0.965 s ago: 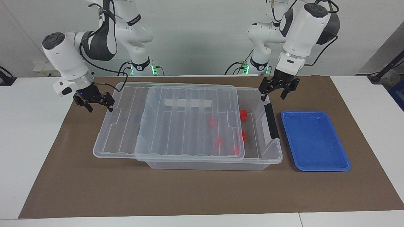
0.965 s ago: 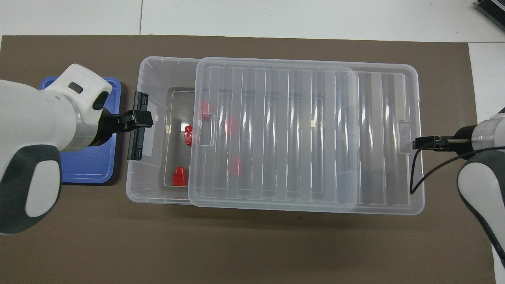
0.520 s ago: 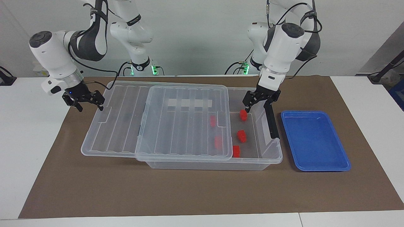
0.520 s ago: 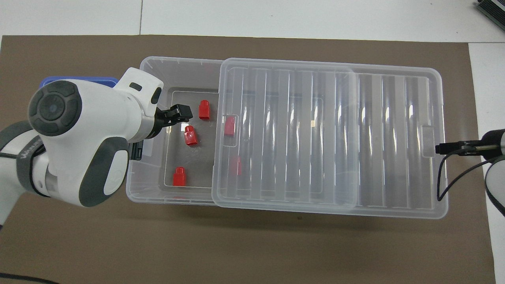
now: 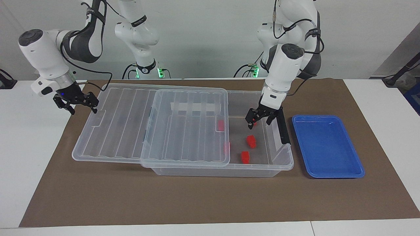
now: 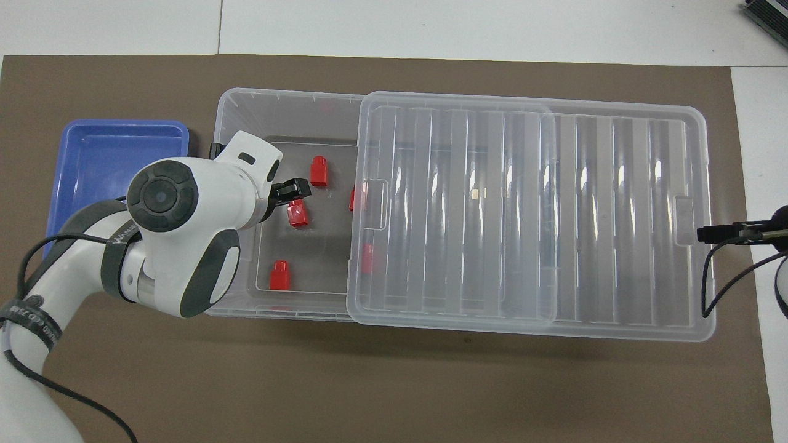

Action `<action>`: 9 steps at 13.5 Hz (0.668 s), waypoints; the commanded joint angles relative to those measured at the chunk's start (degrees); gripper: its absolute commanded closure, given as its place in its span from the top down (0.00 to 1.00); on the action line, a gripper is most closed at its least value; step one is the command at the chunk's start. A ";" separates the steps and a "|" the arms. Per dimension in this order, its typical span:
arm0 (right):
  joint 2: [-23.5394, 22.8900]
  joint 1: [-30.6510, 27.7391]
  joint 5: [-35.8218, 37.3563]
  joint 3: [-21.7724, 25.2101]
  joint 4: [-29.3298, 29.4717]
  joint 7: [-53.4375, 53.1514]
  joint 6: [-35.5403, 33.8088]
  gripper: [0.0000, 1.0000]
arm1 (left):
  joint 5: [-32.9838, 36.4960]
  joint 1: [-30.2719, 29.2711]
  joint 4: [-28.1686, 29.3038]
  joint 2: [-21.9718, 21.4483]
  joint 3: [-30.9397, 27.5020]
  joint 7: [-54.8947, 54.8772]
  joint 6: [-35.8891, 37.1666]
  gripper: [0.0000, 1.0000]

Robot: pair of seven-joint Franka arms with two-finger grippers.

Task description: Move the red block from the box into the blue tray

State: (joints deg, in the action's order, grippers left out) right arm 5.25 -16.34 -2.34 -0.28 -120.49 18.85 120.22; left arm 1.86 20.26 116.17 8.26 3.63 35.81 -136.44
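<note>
Over the open end of the box [image 5: 223, 167], the left gripper [image 5: 259, 118] hangs with jaws spread wide and holding nothing, tips still well above loose red pieces. The red block [image 5: 251, 141] lies well below its tips; they do not touch it yet. The pick is the step in hand: the next move calls for a drop, a firm close on the small, smooth, oblong plastic piece, then a lift clear of the clear wall. Just beside the gripper stands the box's dark clip handle [image 5: 282, 126]; past that, on brown paper, waits the blue tray [image 5: 328, 147], shallow, glossy, round-cornered and bare. Well apart, the ribbed transparent lid [image 5: 131, 124] lies offset, the open right gripper [image 5: 77, 104] at its end.
</note>
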 commanded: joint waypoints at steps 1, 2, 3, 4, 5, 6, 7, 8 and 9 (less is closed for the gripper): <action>-0.15 -0.02 0.85 -0.43 3.14 -0.21 -4.18 1.00 | 3.15 2.06 0.29 4.03 -0.91 0.92 -4.79 0.91; 0.19 0.34 0.85 -0.69 4.28 -2.83 -5.68 1.00 | 3.24 2.59 0.03 5.26 -1.00 1.01 -5.67 0.89; 0.89 0.86 1.02 -0.95 4.73 -5.38 -7.61 1.00 | 3.59 3.38 -0.24 6.66 -1.09 1.01 -6.29 0.87; 1.68 1.56 1.28 -0.95 5.34 -7.75 -8.93 1.00 | 4.81 3.47 -0.24 7.72 -1.09 1.10 -7.17 0.86; 1.95 2.53 1.37 -1.04 6.39 -10.47 -10.43 1.00 | 6.04 3.38 -0.15 8.08 -1.00 1.01 -7.35 0.83; 2.13 3.76 1.64 -1.13 7.19 -12.94 -11.75 1.00 | 6.40 3.38 0.02 8.08 -1.09 1.01 -7.27 0.81; 2.30 5.51 3.20 -1.13 7.63 -15.49 -12.20 1.00 | 6.49 3.30 0.02 8.17 -1.09 1.01 -7.27 0.79; 2.83 7.53 5.31 -1.13 7.81 -18.64 -12.37 1.00 | 6.58 3.38 0.20 8.26 -1.09 1.01 -7.27 0.77; 3.18 9.20 6.64 -1.21 7.98 -22.07 -12.64 1.00 | 6.84 3.38 0.29 8.52 -1.09 1.01 -7.35 0.75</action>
State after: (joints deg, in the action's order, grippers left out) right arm 7.56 -9.53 1.44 -1.21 -112.98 2.25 108.85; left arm 6.99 22.71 116.21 16.55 3.49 35.93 -143.00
